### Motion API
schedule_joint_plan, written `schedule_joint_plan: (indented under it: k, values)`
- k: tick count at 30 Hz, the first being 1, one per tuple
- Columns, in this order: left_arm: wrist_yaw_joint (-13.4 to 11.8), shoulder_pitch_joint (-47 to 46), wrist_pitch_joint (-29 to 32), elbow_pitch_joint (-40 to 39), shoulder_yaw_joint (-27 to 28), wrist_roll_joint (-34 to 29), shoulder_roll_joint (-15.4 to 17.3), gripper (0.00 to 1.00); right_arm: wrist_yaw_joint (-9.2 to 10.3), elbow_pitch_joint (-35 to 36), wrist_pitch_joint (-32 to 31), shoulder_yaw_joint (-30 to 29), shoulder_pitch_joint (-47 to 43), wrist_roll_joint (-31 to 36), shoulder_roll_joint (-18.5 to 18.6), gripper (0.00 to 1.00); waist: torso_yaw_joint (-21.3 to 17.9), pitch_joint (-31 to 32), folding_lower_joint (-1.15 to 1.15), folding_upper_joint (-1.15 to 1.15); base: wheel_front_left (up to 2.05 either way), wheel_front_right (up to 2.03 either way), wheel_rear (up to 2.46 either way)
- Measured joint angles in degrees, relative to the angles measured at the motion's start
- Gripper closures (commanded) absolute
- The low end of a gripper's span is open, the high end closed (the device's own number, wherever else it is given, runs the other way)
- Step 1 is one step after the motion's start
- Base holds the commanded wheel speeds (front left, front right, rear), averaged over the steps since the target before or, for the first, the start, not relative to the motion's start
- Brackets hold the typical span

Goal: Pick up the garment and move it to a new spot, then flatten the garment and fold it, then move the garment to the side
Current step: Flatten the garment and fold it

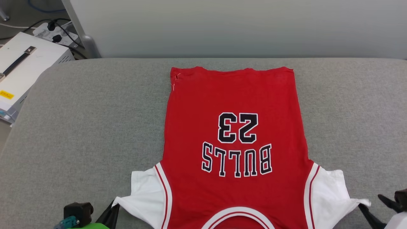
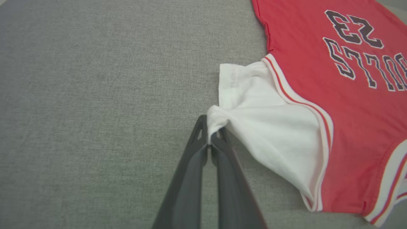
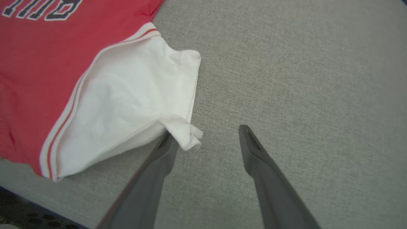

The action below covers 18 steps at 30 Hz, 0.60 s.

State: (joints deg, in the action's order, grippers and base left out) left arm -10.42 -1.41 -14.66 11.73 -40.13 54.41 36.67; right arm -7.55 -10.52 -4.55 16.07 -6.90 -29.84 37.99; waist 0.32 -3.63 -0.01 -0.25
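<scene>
Your jersey (image 1: 233, 127) lies spread flat on the grey surface (image 1: 89, 121). Its "BULLS 23" print faces up, with the collar nearest the robot and the hem at the far side. Your left end effector (image 2: 211, 135) is clamped on the tip of the jersey's white sleeve on that side, the cloth drawn to a point. Your right end effector (image 3: 206, 133) has its fingers apart just beside the jersey's other white sleeve, whose bunched corner sits right at one fingertip.
</scene>
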Motion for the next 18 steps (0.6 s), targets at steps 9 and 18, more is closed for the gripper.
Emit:
schedule_joint_plan:
  k: [9, 18]
  values:
    - [-1.3, -2.9, 0.0, -5.5, 2.4, -3.9, -1.3, 1.0, 0.01, 9.1, -1.1, -12.3, 7.5, 3.1, 2.7, 0.0, 1.6, -3.3, 0.0, 0.0, 0.0, 0.0, 0.0]
    - [-1.2, -7.8, 0.0, -9.6, 3.6, -9.0, -4.2, 1.0, 0.01, 15.7, -7.7, -15.7, 26.6, 2.5, 5.2, 0.0, 4.7, -9.6, 0.0, 0.0, 0.0, 0.0, 0.0]
